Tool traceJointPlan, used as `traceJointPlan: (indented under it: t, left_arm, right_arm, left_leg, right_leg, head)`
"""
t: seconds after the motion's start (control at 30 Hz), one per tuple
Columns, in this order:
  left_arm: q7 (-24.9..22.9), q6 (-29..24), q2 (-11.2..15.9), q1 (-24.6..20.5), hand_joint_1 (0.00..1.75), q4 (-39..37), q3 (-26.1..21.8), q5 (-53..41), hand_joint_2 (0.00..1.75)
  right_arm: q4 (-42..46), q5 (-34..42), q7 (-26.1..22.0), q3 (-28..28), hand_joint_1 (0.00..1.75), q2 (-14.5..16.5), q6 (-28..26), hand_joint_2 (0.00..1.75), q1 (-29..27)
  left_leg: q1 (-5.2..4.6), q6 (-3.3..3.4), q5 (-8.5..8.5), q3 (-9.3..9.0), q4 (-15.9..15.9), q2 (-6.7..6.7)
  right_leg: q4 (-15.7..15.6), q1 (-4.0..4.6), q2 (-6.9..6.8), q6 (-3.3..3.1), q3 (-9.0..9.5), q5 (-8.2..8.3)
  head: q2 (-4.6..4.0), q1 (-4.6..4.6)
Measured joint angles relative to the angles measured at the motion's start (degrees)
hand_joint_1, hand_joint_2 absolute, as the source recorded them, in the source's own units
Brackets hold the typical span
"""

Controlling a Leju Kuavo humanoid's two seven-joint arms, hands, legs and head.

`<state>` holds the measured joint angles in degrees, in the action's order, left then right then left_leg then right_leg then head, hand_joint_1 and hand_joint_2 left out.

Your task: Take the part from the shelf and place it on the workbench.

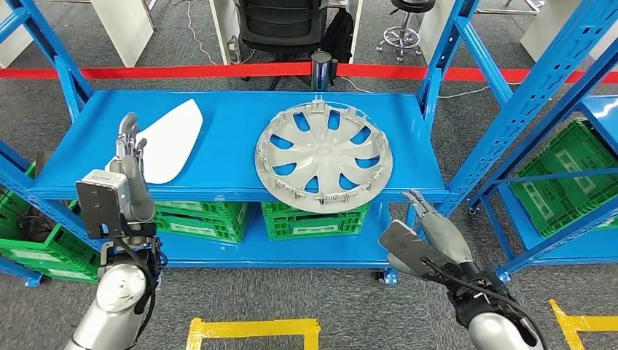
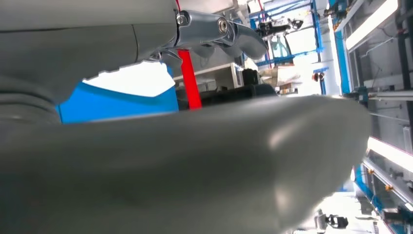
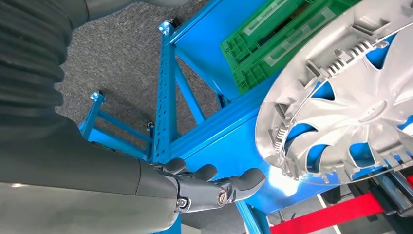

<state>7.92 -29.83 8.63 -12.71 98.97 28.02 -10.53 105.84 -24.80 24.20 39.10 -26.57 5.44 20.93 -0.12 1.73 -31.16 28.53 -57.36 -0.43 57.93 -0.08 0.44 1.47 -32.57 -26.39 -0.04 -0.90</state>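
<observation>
A silver wheel cover (image 1: 323,157) lies flat on the blue shelf (image 1: 233,117), its near rim overhanging the front edge. A white flat panel (image 1: 173,140) rests on the shelf's left part. My left hand (image 1: 129,153) is raised in front of the panel's left edge with fingers straight and holds nothing; contact with the panel cannot be told. The left wrist view looks past its fingers (image 2: 229,34) at the white panel (image 2: 131,80). My right hand (image 1: 431,222) is held in front of the shelf's front edge, right of the wheel cover (image 3: 350,102), fingers (image 3: 214,187) stretched out and empty.
Green crates (image 1: 313,219) stand on the lower shelf (image 1: 291,251). Blue uprights (image 1: 503,109) stand to the right, with another rack and green crate (image 1: 576,175) beyond. A dark cylinder (image 1: 321,71) sits at the shelf's back edge. Yellow tape (image 1: 251,329) marks the floor.
</observation>
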Motion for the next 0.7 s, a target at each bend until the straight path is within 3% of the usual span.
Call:
traceJointPlan:
  t: [0.23, 0.37, 0.43, 0.5, 0.53, 0.57, 0.6, 0.67, 0.7]
  left_arm:
    - [1.2, 1.0, 0.0, 0.0, 0.00, 0.4, 0.0, 2.8, 0.00]
    - [1.3, 1.0, 0.0, 0.0, 0.00, 1.0, -0.1, 3.4, 0.00]
    - [1.4, 1.0, 0.0, 0.0, 0.00, 1.2, -0.2, 3.5, 0.00]
    - [1.5, 1.0, -0.1, 0.1, 0.00, 1.3, -0.2, 3.6, 0.00]
    - [1.5, 1.0, 0.0, 0.2, 0.00, 1.3, -0.2, 3.7, 0.00]
    - [1.6, 1.0, 0.0, 0.3, 0.00, 1.3, -0.2, 3.8, 0.00]
    - [1.7, 1.0, 0.0, 0.4, 0.00, 1.3, -0.2, 4.0, 0.00]
    - [2.0, 1.0, -0.1, 0.6, 0.00, 1.4, -0.2, 4.4, 0.00]
    - [2.1, 1.0, -0.1, 0.6, 0.00, 1.6, -0.3, 4.6, 0.00]
  right_arm:
    - [-0.6, -1.6, -2.4, 0.6, 0.00, 0.0, -2.9, 1.75, 0.1]
    - [-0.6, -2.3, -3.4, 0.2, 0.00, 0.0, -4.7, 1.75, 0.0]
    - [-0.5, -2.6, -3.7, -0.2, 0.00, 0.0, -5.4, 1.75, 0.0]
    - [-0.5, -3.2, -4.3, -0.5, 0.00, 0.0, -6.2, 1.75, -0.2]
    - [-0.5, -3.5, -4.5, -0.7, 0.00, 0.0, -6.6, 1.75, -0.4]
    - [-0.5, -3.7, -4.8, -0.9, 0.00, 0.0, -6.9, 1.75, -0.5]
    - [-0.4, -3.8, -4.9, -1.2, 0.00, 0.0, -7.1, 1.75, -0.6]
    - [-0.1, -4.0, -5.1, -1.8, 0.00, 0.0, -7.1, 1.75, -0.6]
    - [0.0, -4.0, -5.2, -2.1, 0.00, 0.0, -7.1, 1.75, -0.6]
  left_leg:
    - [-0.20, 0.15, 0.04, 0.40, -0.4, -0.02]
    - [0.05, 1.03, 0.67, 0.02, 0.3, 0.03]
    - [0.35, 1.63, 1.18, -0.47, 0.9, 0.10]
    - [0.29, 1.82, 1.31, -0.34, 0.9, 0.07]
    - [0.26, 1.81, 1.26, -0.32, 0.8, 0.02]
    - [0.22, 1.77, 1.16, -0.39, 0.8, -0.06]
    - [0.19, 1.71, 0.98, -0.55, 0.7, -0.17]
    - [0.13, 1.48, 0.45, -0.98, 0.7, -0.37]
    - [0.06, 1.30, 0.21, -1.07, 0.7, -0.46]
  right_leg:
    - [-0.2, -0.24, -0.03, 0.52, -0.23, 0.34]
    - [-0.1, -0.30, -0.03, 1.16, -0.77, 0.23]
    - [3.7, -0.33, -0.06, 1.45, -2.95, -1.72]
    - [11.4, -0.46, -0.08, 1.62, -6.93, -4.43]
    - [14.7, -0.53, -0.08, 1.67, -8.81, -4.97]
    - [16.2, -0.55, -0.08, 1.66, -9.94, -4.43]
    - [15.3, -0.56, -0.08, 1.53, -10.05, -2.75]
    - [8.4, -0.46, -0.07, 0.83, -7.85, 2.06]
    - [5.2, -0.27, -0.06, 0.37, -6.33, 3.60]
  head:
    - [0.00, 0.14]
    - [0.00, 0.17]
    - [0.00, -0.25]
    - [0.00, -0.73]
    - [0.00, -0.86]
    - [0.00, -0.95]
    - [0.00, -1.08]
    - [0.00, -1.37]
    - [0.00, -1.39]
